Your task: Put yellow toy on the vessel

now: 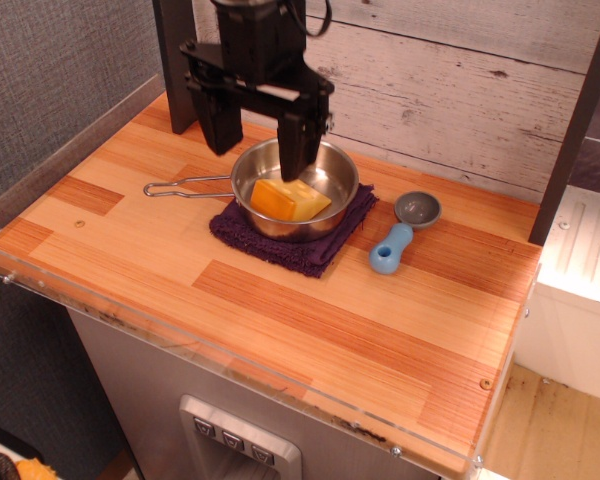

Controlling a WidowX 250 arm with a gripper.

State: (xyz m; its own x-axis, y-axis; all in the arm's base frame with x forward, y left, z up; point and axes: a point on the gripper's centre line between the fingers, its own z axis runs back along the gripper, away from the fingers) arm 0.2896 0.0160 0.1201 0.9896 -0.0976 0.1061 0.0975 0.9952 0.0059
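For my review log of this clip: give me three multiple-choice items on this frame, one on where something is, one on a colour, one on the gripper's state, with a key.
1. Where is the yellow toy?
A. On the bare wood beside the scoop
B. Inside the vessel
C. Between the fingers

2. What colour is the cloth under the vessel?
A. Purple
B. White
C. Green

3. How is the gripper?
A. Shut on the toy
B. Shut on the scoop's handle
C. Open, holding nothing

Key: 1 B, the wedge lies on the pan's floor. 2 A, dark purple fabric shows around the pan's base. 3 C, the fingers stand apart above the pan's far rim with nothing between them.
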